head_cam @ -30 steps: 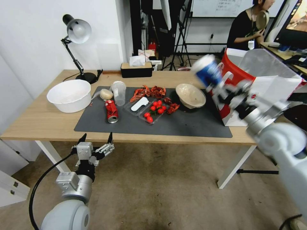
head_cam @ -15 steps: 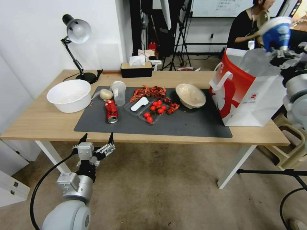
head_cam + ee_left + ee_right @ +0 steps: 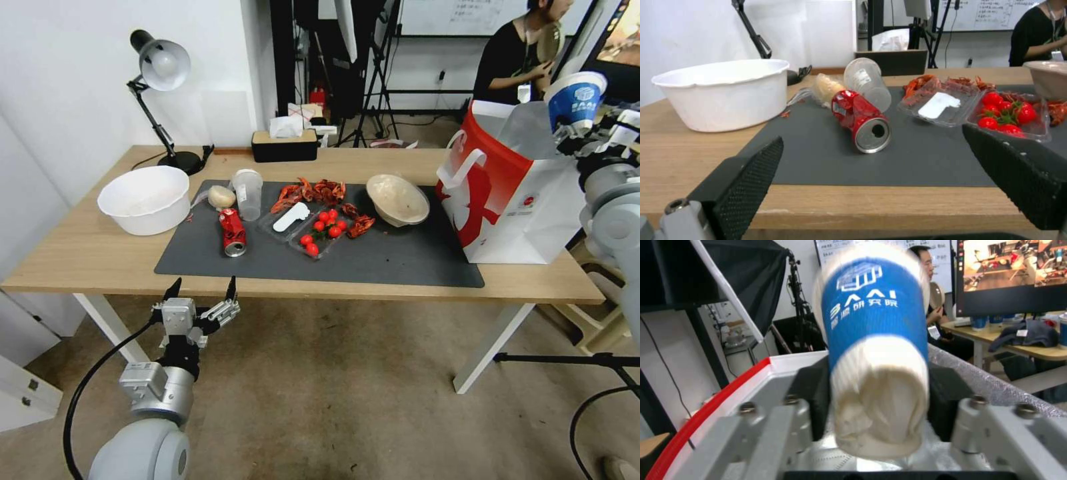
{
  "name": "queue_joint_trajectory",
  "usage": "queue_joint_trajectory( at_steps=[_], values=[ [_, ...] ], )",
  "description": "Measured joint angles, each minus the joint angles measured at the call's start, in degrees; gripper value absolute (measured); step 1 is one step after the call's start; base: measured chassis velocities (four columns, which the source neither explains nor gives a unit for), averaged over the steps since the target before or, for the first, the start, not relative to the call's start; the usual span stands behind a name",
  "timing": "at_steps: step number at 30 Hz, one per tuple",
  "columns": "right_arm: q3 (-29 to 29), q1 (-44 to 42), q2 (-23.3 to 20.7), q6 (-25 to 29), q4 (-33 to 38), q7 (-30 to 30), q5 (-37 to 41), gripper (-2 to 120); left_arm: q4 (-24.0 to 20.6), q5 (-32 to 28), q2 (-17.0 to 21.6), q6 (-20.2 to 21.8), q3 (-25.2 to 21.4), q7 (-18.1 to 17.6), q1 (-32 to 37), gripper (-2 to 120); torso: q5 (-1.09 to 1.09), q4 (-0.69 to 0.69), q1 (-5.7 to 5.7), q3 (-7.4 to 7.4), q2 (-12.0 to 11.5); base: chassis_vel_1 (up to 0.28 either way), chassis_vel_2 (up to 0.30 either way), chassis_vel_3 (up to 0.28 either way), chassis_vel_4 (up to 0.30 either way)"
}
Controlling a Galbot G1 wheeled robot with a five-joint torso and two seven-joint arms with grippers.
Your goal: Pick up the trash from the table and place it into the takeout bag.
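My right gripper (image 3: 579,133) is opening on the blue paper cup (image 3: 575,101), letting it go just above the open top of the takeout bag (image 3: 513,200) at the table's right end. In the right wrist view the black pads (image 3: 815,396) are letting go of the cup (image 3: 876,323) over the bag's red rim (image 3: 706,406). On the dark mat (image 3: 373,263) lie a red soda can (image 3: 233,232), a clear plastic cup (image 3: 248,193), a beige lump (image 3: 221,197) and a beige bowl (image 3: 397,199). My left gripper (image 3: 202,285) is held open in front of the table's front edge, facing the can (image 3: 861,121).
A large white bowl (image 3: 144,199) stands at the table's left. A clear tray of tomatoes (image 3: 321,233) and red shells (image 3: 313,191) lie mid-mat. A desk lamp (image 3: 160,67) and a tissue box (image 3: 285,145) stand along the back edge.
My right gripper swung the blue cup from over the mat to the right, above the bag, then lowered it a little toward the opening. The left arm has stayed still.
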Motion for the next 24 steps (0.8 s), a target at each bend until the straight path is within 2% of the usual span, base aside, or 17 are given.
queue_joint_trajectory(
  at_steps=[1, 3, 5, 10, 11, 13, 16, 17, 18, 23, 24],
  values=[
    [0.0, 0.0, 0.0, 0.0, 0.0, 0.0, 0.0, 50, 0.0, 0.0, 0.0, 0.0, 0.0, 0.0, 0.0, 100, 0.0, 0.0, 0.0, 0.0, 0.0, 0.0, 0.0, 0.0, 0.0],
    [0.1, 0.0, -0.3, 0.0, 0.1, 0.0, 0.0, 61, 0.0, 0.1, -0.1, 0.0, 0.1, 0.0, 0.0, 100, 0.0, -0.01, 0.0, 0.0, 0.0, 0.0, 0.0, 0.0, 0.0],
    [0.1, -0.1, -0.4, 0.0, 0.2, 0.0, 0.0, 65, 0.0, 0.1, -0.1, 0.0, 0.2, 0.0, 0.0, 100, 0.0, -0.01, 0.0, 0.0, 0.0, 0.0, 0.0, 0.0, 0.0],
    [0.3, -0.1, -0.5, 0.0, 0.7, 0.0, 0.0, 85, 0.0, 0.2, -0.1, -0.1, 0.2, 0.1, 0.1, 100, 0.0, -0.01, 0.0, 0.0, 0.0, 0.0, 0.0, 0.0, 0.0],
    [0.3, -0.1, -0.5, 0.0, 0.7, 0.0, 0.0, 85, 0.0, 0.2, -0.1, -0.1, 0.2, 0.1, 0.1, 100, 0.0, -0.01, 0.0, 0.0, 0.0, 0.0, 0.0, 0.0, 0.0],
    [0.5, 0.0, -0.6, 2.6, 1.2, -2.5, 0.7, 96, 0.0, 0.2, -0.1, -0.1, 0.1, 0.1, 0.1, 100, 0.0, -0.01, 0.0, 0.0, 0.0, 0.0, 0.0, 0.0, 0.0],
    [0.8, -0.2, -0.6, 5.0, 1.9, -5.3, 1.7, 99, -0.1, 0.2, -0.1, -0.1, 0.0, 0.1, 0.1, 100, 0.0, 0.0, 0.0, 0.0, 0.0, 0.0, 0.0, 0.0, 0.0],
    [1.2, -1.3, -0.8, 7.7, 4.1, -9.5, 3.7, 100, -0.1, 0.2, 0.0, -0.2, 0.0, 0.1, 0.1, 100, -0.01, 0.0, 0.0, 0.0, 0.0, 0.0, 0.0, 0.0, 0.0],
    [1.4, -1.9, -0.8, 8.4, 5.1, -10.7, 4.3, 100, -0.1, 0.2, 0.0, -0.2, 0.0, 0.1, 0.1, 100, -0.01, 0.0, 0.0, 0.0, 0.0, 0.0, 0.0, 0.0, 0.0],
    [1.6, -3.6, -0.9, 10.2, 7.3, -13.5, 5.0, 100, -0.1, 0.2, 0.0, -0.2, 0.0, 0.1, 0.1, 100, -0.01, 0.0, 0.0, -0.01, 0.0, 0.0, 0.0, 0.0, 0.0],
    [1.7, -6.2, -0.9, 12.1, 9.8, -16.8, 5.1, 100, 0.0, 0.2, 0.0, -0.2, 0.0, 0.1, 0.0, 100, 0.0, 0.0, 0.0, -0.01, 0.0, 0.0, 0.0, 0.0, 0.0]
  ],
)
